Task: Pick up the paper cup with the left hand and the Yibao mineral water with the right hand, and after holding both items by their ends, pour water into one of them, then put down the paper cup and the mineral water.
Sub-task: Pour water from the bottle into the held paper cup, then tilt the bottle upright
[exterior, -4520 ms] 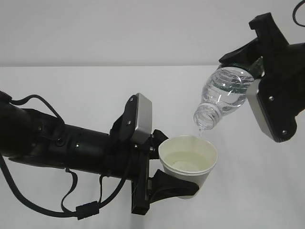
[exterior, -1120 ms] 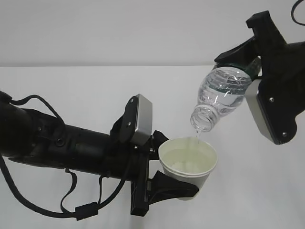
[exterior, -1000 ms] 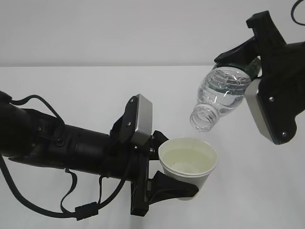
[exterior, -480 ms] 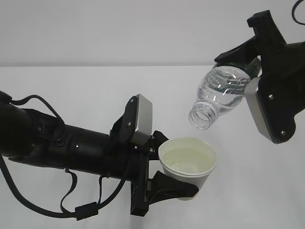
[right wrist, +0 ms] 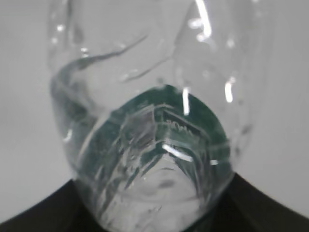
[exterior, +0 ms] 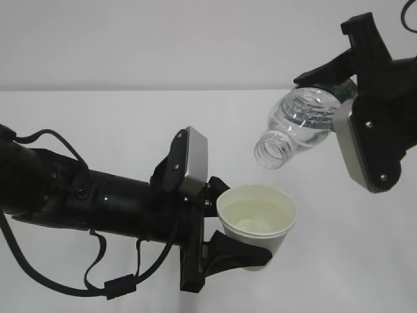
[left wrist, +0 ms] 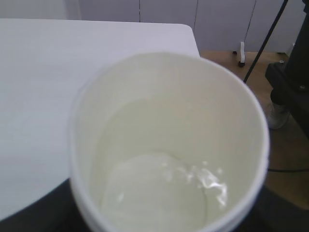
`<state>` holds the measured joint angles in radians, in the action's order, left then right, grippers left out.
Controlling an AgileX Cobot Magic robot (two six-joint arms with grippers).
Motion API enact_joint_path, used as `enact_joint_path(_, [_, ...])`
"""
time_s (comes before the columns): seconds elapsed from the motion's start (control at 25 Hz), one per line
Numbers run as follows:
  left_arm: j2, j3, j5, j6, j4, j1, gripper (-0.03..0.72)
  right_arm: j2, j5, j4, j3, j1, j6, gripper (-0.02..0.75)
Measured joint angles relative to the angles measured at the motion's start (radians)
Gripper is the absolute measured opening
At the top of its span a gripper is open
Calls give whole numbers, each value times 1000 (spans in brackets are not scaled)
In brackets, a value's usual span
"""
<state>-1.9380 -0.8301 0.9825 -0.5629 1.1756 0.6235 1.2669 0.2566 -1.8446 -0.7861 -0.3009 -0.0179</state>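
So here's where I'm at: the left hand point(exterior: 244, 251) is clamped around the lower part of the paper cup point(exterior: 257, 223), holding it upright above the table point(exterior: 98, 124), and the left wrist view shows water pooled in the bottom. The right hand point(exterior: 339, 78) is clamped on the base end of the Yibao mineral water point(exterior: 296, 127), which sits up and to the right of the cup. The bottle's long axis slants down-left, open mouth pointing toward the cup but clear of the rim, no stream visible. Only drops are left inside. My read is the pour's done, so next is tipping the neck upright, then setting both down. Main risk is drips landing outside the cup.
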Motion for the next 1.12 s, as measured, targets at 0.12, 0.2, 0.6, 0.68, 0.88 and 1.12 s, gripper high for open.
enact_joint_path(0.12, [0,0,0,0,-2,0,467,0,0,0,0,0,29,414])
enact_joint_path(0.2, [0,0,0,0,-2,0,467,0,0,0,0,0,42,414])
enact_joint_path(0.6, [0,0,0,0,-2,0,466,0,0,0,0,0,83,414])
enact_joint_path(0.68, [0,0,0,0,-2,0,465,0,0,0,0,0,89,414])
enact_joint_path(0.88, [0,0,0,0,-10,0,465,0,0,0,0,0,116,414])
enact_joint_path(1.12, [0,0,0,0,-24,0,463,0,0,0,0,0,159,414])
